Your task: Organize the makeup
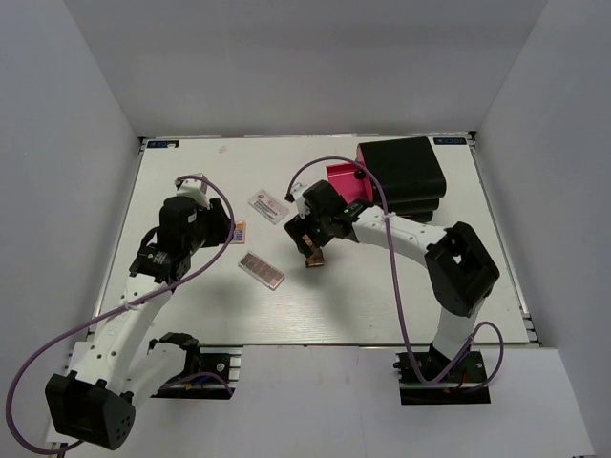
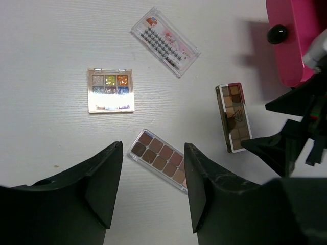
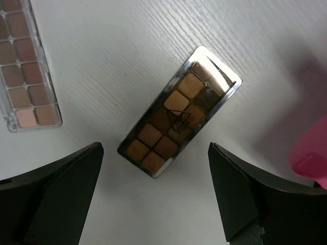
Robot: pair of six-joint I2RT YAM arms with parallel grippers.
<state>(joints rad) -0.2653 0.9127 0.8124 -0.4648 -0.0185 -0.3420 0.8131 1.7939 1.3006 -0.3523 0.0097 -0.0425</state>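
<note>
A gold-brown eyeshadow palette (image 3: 180,111) lies flat on the white table, just ahead of my open, empty right gripper (image 3: 156,199); it also shows in the top view (image 1: 314,257) and the left wrist view (image 2: 233,117). A pink-brown palette (image 2: 159,159) lies ahead of my open, empty left gripper (image 2: 153,189), partly behind its right finger; it also shows in the top view (image 1: 262,270). A small square glitter palette (image 2: 110,91) and a white card-like lash case (image 2: 164,42) lie farther out. In the top view my left gripper (image 1: 227,229) is beside the glitter palette and my right gripper (image 1: 310,243) is over the gold-brown one.
A big black box (image 1: 406,172) stands at the back right with a pink drawer (image 1: 346,181) pulled out toward the right gripper. The drawer's knob (image 2: 279,33) shows in the left wrist view. Grey walls surround the table (image 1: 382,296).
</note>
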